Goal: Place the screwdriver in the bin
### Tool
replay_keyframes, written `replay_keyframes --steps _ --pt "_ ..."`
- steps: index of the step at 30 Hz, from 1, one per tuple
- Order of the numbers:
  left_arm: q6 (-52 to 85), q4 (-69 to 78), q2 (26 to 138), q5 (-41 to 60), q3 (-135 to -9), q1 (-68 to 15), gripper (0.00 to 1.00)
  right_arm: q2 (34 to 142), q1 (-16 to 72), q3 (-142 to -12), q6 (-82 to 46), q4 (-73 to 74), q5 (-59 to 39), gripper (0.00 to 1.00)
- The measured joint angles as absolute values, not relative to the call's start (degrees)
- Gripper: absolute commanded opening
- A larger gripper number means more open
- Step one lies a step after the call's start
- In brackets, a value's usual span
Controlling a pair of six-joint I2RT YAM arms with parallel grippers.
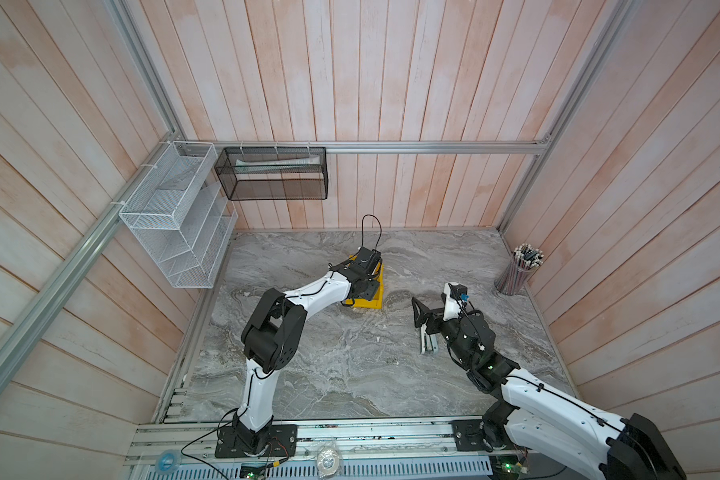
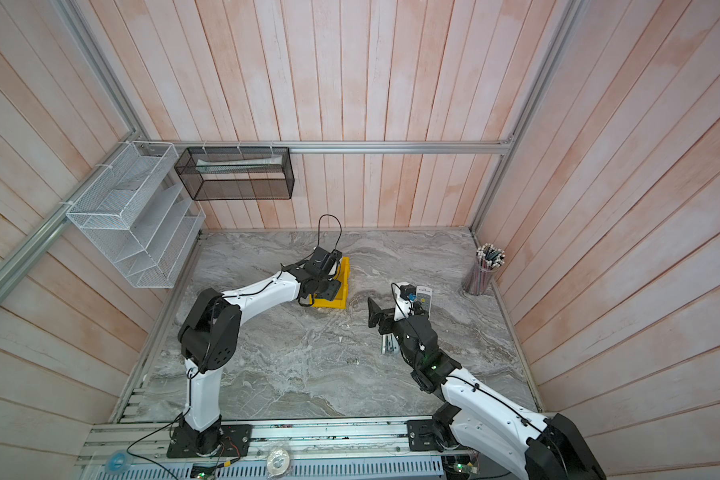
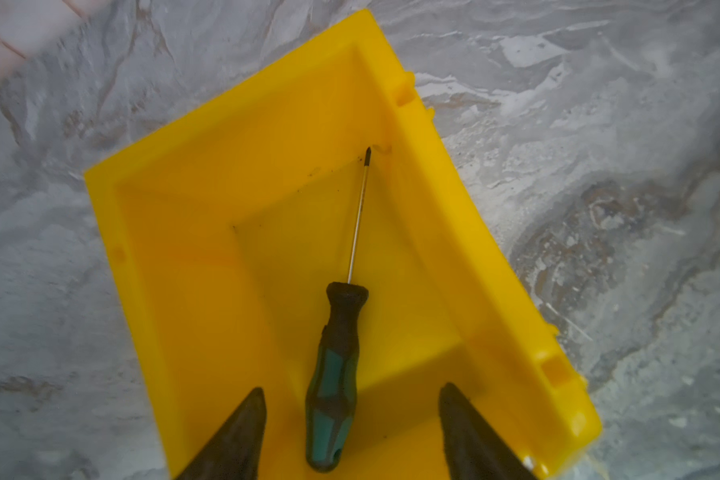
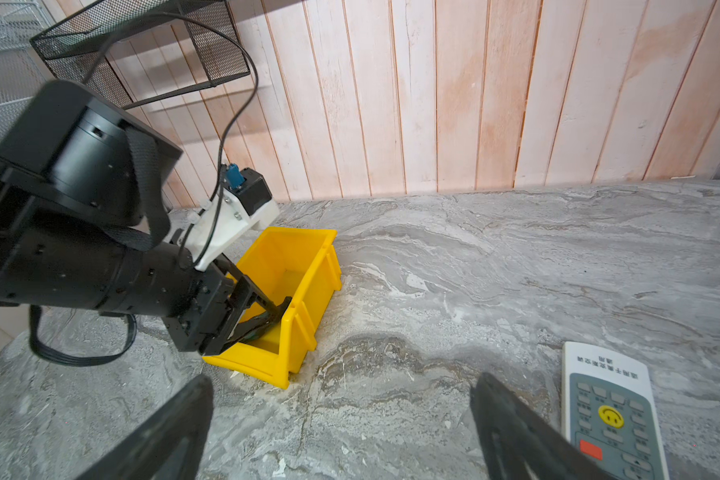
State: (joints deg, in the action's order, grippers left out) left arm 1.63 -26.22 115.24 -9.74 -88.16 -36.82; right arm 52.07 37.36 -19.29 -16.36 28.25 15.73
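As the slim green-handled screwdriver lies lengthwise in the yellow plastic bin, the left gripper straddles it, jaws apart (nearer arm).

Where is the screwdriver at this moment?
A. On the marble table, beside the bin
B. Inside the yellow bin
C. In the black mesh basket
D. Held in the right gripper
B: in the left wrist view the screwdriver lies inside the bin, and the left gripper is open, its fingers clear of the handle.
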Motion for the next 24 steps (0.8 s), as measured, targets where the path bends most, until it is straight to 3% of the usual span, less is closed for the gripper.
replay_keyframes --steps 1,13,20,24 --pt "1.7 -25.8 114.0 -9.7 -87.6 -36.8 1.0 52.1 37.4 -19.3 -16.4 28.3 15.6 0.98" --pt "0.0 -15.9 89.7 -9.2 -74.7 -34.5 1.0 48.4 32.7 -19.4 -19.4 26.1 19.3 0.98" --pt "5.5 -5.9 72.9 -12.0 -56.3 -18.0 1.0 52.3 18.6 -25.6 -25.1 17.0 27.3 0.98" --pt "13.0 1.0 65.9 -16.3 -43.4 -10.7 1.0 54.1 16.9 -21.9 -23.9 19.6 33.4 0.98"
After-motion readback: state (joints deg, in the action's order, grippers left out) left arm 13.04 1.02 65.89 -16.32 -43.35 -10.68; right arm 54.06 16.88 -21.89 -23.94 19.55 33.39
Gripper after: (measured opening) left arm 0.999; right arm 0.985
